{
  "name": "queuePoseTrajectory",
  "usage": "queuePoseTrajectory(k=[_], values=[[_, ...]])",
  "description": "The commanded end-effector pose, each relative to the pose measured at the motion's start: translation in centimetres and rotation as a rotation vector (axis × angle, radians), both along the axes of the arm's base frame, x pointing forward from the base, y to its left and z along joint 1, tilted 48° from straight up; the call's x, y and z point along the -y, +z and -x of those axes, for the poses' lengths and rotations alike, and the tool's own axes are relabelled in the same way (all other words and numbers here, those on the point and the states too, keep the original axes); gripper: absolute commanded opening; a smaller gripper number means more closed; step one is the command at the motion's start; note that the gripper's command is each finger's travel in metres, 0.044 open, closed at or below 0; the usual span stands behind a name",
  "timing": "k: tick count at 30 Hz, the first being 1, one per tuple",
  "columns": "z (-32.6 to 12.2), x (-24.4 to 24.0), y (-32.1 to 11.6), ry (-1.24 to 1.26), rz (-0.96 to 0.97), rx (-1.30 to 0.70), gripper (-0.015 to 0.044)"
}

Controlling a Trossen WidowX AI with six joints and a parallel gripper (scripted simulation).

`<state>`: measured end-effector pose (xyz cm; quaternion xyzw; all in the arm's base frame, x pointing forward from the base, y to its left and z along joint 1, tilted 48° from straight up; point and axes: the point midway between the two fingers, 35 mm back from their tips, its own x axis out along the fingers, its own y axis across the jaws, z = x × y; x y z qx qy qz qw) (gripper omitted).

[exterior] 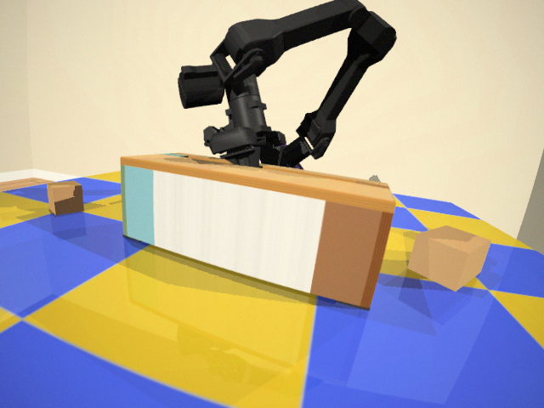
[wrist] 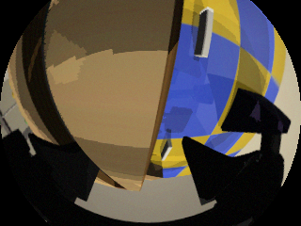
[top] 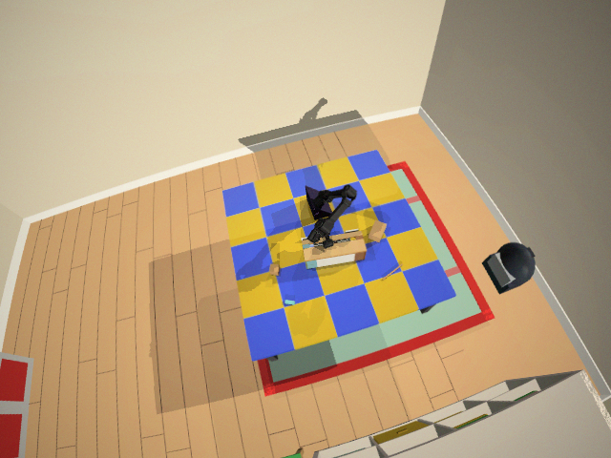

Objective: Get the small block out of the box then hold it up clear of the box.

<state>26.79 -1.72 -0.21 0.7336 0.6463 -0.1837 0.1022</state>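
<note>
Cream-walled room, blue/yellow chequered worktop (exterior: 110,351). Long wooden box w/ white clear front (exterior: 246,228) sits mid-worktop. Black tool (exterior: 242,161), fingers spread, nothing between them, dips at the box's top rear. Small block not visible, presumably inside on the shelf. Likely light, rigid, smooth: nudge gently, later pinch across flat opposite faces.
</note>
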Motion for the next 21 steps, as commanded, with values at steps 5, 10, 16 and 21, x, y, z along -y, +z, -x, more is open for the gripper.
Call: queuePoseTrajectory(k=[5, 10, 16, 21], values=[[-0.2, -0.9, 0.9, -0.004, -0.003, 0.002, 0.04], [-0.4, -1.3, 1.5, -0.004, -0.004, 0.002, 0.04], [-0.5, -1.9, 2.1, -0.004, -0.004, 0.002, 0.04], [-0.6, -2.4, 2.6, -0.004, -0.005, 0.002, 0.04]])
